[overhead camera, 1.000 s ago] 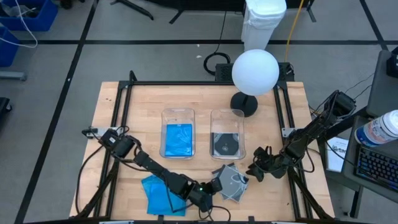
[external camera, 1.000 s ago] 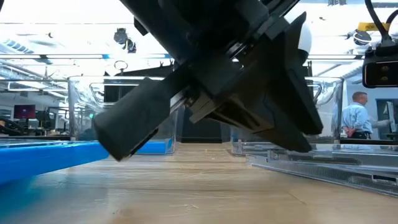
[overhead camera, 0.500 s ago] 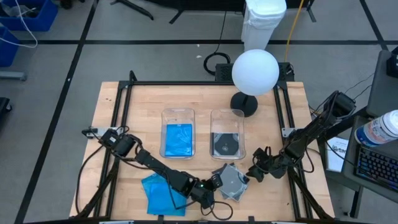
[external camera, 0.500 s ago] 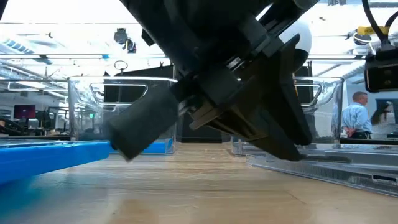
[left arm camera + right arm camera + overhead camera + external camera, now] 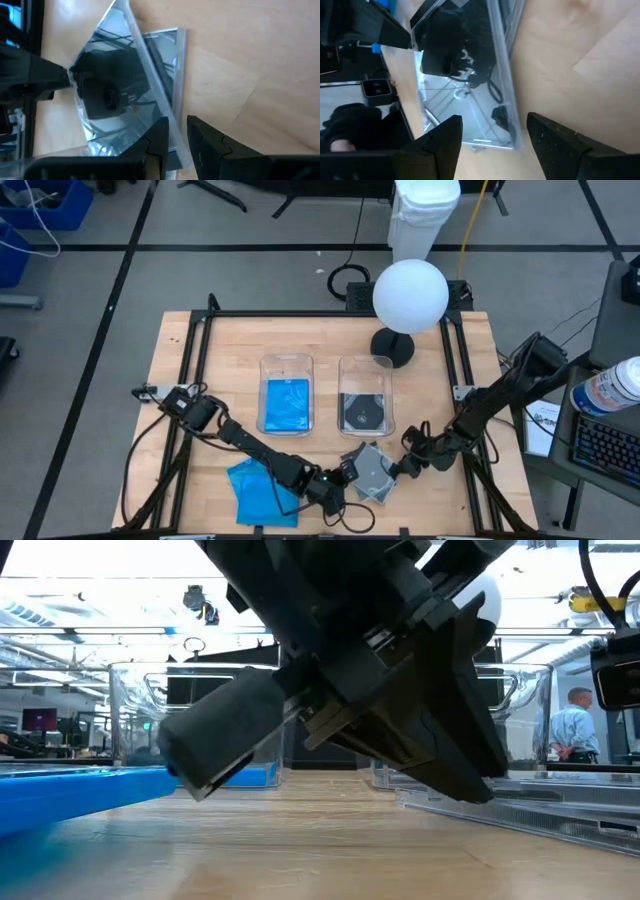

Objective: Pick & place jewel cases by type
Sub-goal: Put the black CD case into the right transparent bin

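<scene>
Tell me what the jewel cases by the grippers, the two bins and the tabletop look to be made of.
Clear jewel cases: likely hard glossy plastic, see-through with mirror-like reflections. Blue cases: probably plastic too, opaque bright blue. Two bins: transparent plastic, contents visible through the walls. Tabletop: light wood, seemingly glued strips, with visible grain.

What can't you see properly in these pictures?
- Low view: the left arm fills the middle and hides most of the two bins behind it.
- High view: the clear cases overlap, so their number is unclear.
- Left wrist view: the left tool is at a clear case's edge, and reflections hide its disc.
</scene>
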